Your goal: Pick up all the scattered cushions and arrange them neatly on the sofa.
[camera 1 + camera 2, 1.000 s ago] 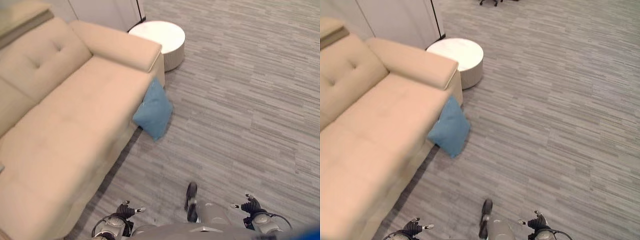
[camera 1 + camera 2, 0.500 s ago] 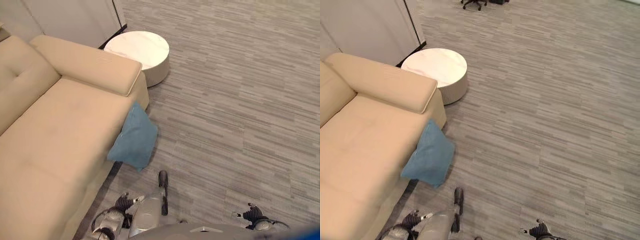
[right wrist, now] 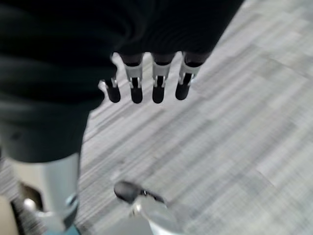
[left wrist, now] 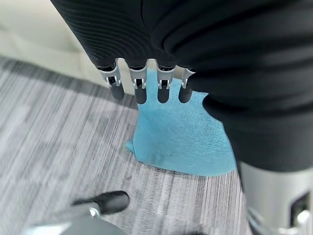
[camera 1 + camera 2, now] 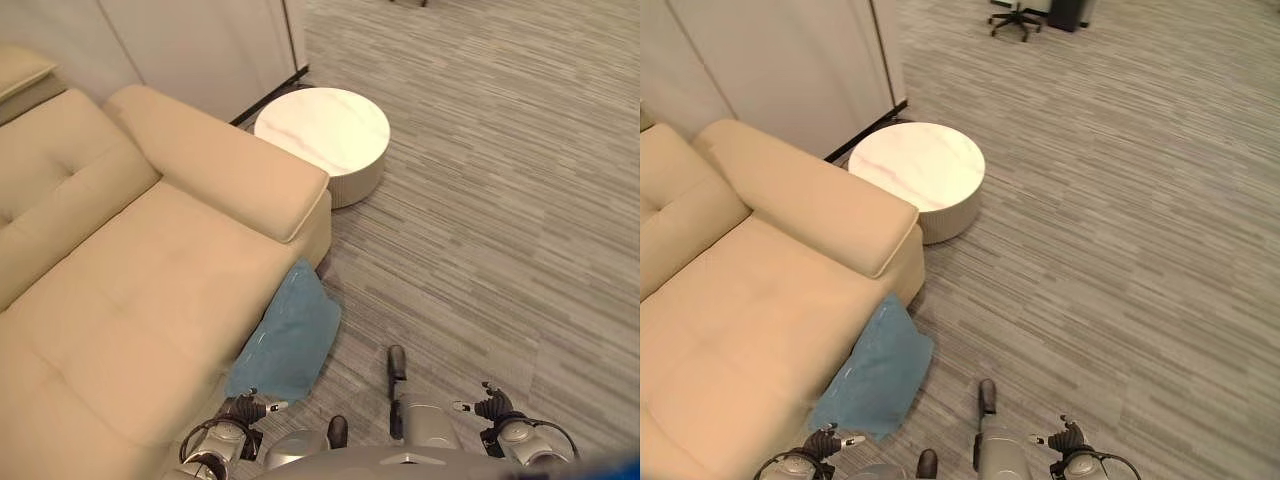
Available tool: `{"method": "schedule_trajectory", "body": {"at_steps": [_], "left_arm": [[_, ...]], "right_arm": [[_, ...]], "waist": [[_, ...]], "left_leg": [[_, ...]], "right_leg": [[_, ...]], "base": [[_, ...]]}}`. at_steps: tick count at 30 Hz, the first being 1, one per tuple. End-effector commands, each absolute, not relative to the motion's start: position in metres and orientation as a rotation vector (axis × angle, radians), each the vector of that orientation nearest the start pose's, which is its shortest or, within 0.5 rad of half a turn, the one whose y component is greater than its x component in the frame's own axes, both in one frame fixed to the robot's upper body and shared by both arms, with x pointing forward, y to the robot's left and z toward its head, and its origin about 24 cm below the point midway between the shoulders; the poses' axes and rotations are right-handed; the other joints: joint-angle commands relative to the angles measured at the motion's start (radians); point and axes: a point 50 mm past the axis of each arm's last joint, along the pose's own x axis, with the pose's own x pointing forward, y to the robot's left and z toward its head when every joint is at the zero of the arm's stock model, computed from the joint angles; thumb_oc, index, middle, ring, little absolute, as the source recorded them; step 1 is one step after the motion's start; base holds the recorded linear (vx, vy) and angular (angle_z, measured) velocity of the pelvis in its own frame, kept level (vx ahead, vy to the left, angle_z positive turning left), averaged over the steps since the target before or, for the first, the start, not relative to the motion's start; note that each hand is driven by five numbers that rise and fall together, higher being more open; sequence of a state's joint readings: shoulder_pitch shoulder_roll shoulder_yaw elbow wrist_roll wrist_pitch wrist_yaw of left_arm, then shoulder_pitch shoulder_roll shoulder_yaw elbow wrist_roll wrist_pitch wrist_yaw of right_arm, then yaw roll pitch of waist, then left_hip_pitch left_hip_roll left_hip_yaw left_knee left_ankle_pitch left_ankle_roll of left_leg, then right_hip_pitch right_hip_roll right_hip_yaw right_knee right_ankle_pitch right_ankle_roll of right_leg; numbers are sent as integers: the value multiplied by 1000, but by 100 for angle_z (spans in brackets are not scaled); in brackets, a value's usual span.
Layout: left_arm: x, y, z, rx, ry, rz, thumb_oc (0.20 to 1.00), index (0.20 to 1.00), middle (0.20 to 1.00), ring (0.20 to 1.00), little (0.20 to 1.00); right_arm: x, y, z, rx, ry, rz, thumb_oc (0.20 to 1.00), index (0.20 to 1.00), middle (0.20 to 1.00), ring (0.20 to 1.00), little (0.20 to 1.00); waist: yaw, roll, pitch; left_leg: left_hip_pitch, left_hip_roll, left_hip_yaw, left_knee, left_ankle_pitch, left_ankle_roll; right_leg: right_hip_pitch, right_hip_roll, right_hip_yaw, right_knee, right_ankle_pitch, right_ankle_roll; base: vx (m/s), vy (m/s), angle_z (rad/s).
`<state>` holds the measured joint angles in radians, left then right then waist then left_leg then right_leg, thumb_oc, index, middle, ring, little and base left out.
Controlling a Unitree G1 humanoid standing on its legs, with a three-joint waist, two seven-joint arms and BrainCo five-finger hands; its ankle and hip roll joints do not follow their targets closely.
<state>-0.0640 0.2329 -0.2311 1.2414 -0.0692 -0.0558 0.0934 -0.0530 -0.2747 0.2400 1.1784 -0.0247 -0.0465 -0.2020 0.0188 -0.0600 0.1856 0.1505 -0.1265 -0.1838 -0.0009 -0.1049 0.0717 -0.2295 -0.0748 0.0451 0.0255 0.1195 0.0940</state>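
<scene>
Left eye view: your blue cushion lies on floor, leaning against sofa front below armrest. Left hand above it, fingers relaxed, empty. Right hand likewise empty.

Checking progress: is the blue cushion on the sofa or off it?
Off: the blue cushion lies on the floor, leaning against the sofa front.

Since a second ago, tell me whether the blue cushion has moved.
No. The blue cushion leans against the sofa front below the armrest, as before; the camera shifted, not the cushion.
</scene>
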Motion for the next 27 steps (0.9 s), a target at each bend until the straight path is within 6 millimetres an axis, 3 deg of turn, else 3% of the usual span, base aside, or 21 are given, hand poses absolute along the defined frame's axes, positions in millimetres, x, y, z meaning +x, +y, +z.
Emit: {"method": "schedule_trajectory", "body": {"at_steps": [1, 2, 3, 5, 7, 8, 11, 15, 21, 22, 23, 25, 27], "left_arm": [[128, 219, -153, 317, 1062, 70, 1000, 1000, 1000, 1000, 1000], [126, 215, -155, 315, 1073, 51, 1000, 1000, 1000, 1000, 1000], [127, 213, -155, 316, 1071, 43, 1000, 1000, 1000, 1000, 1000], [129, 211, -154, 310, 1068, 36, 1000, 1000, 1000, 1000, 1000], [135, 210, -153, 314, 1053, 34, 1000, 1000, 1000, 1000, 1000], [135, 210, -153, 315, 1052, 34, 1000, 1000, 1000, 1000, 1000], [134, 210, -153, 326, 1055, 29, 1000, 1000, 1000, 1000, 1000], [128, 214, -155, 334, 1079, 40, 1000, 1000, 1000, 1000, 1000], [111, 222, -158, 340, 1135, 62, 1000, 1000, 1000, 1000, 1000], [113, 224, -157, 339, 1127, 65, 1000, 1000, 1000, 1000, 1000], [113, 224, -157, 339, 1127, 65, 1000, 1000, 1000, 1000, 1000], [112, 228, -156, 341, 1125, 77, 1000, 1000, 1000, 1000, 1000], [112, 232, -155, 347, 1120, 86, 1000, 1000, 1000, 1000, 1000]], "right_arm": [[126, -264, -140, -565, 1037, -158, 1000, 1000, 1000, 1000, 1000], [123, -268, -140, -562, 1044, -173, 1000, 1000, 1000, 1000, 1000], [124, -270, -139, -561, 1042, -179, 1000, 1000, 1000, 1000, 1000], [123, -274, -138, -559, 1039, -199, 1000, 1000, 1000, 1000, 1000], [124, -276, -136, -543, 1030, -220, 1000, 1000, 1000, 1000, 1000], [125, -276, -136, -543, 1030, -220, 1000, 1000, 1000, 1000, 1000], [122, -275, -137, -515, 1028, -240, 1000, 1000, 1000, 1000, 1000], [122, -273, -137, -514, 1027, -231, 1000, 1000, 1000, 1000, 1000], [127, -261, -140, -540, 1021, -159, 1000, 1000, 1000, 1000, 1000], [130, -260, -139, -545, 1015, -143, 1000, 1000, 1000, 1000, 1000], [130, -260, -139, -545, 1015, -143, 1000, 1000, 1000, 1000, 1000], [134, -260, -138, -559, 1005, -129, 1000, 1000, 1000, 1000, 1000], [137, -259, -136, -559, 992, -122, 1000, 1000, 1000, 1000, 1000]], "waist": [[3, 14, 2], [8, 10, -11], [3, 10, -12], [-3, 11, -10], [-14, 11, -3], [-16, 10, -6], [-32, 9, -7], [-37, 3, -14], [-8, -9, -31], [-1, -8, -31], [-1, -8, -31], [7, 4, -29], [-2, 9, -20]], "left_leg": [[-126, 44, 19, 118, -16, -70], [-149, 74, 0, 115, 3, -96], [-166, 85, 0, 117, 12, -103], [-200, 129, 49, 115, 27, -120], [-241, 173, 183, 149, 39, -124], [-245, 171, 182, 148, 43, -124], [-272, 221, 397, 143, 67, -119], [-272, 223, 464, 152, 47, -126], [-223, 172, 406, 96, 19, -93], [-223, 153, 396, 82, 36, -72], [-223, 153, 397, 81, 37, -71], [-197, 130, 372, 68, 25, -47], [-184, 118, 341, 66, 22, -33]], "right_leg": [[62, -25, -69, 62, -61, 58], [108, -31, -132, 31, -79, 43], [120, -30, -151, 25, -89, 36], [146, -25, -209, 5, -117, 16], [192, -33, -284, -16, -147, 4], [189, -35, -285, -17, -145, 5], [223, -46, -387, -33, -153, 3], [250, -48, -421, -43, -164, 13], [279, -67, -412, 21, -197, 29], [257, -86, -406, 80, -184, 29], [256, -87, -406, 81, -185, 29], [220, -129, -384, 195, -167, 47], [171, -120, -306, 277, -141, 53]], "base": [[81, -311, 182], [50, -298, 164], [46, -416, 144], [10, -221, 175], [3, -107, 110], [-22, -27, 104], [1, -33, 88], [112, 17, 102], [158, 138, 16], [74, 189, -1], [105, 232, 3], [158, 190, 6], [125, 103, 6]]}}
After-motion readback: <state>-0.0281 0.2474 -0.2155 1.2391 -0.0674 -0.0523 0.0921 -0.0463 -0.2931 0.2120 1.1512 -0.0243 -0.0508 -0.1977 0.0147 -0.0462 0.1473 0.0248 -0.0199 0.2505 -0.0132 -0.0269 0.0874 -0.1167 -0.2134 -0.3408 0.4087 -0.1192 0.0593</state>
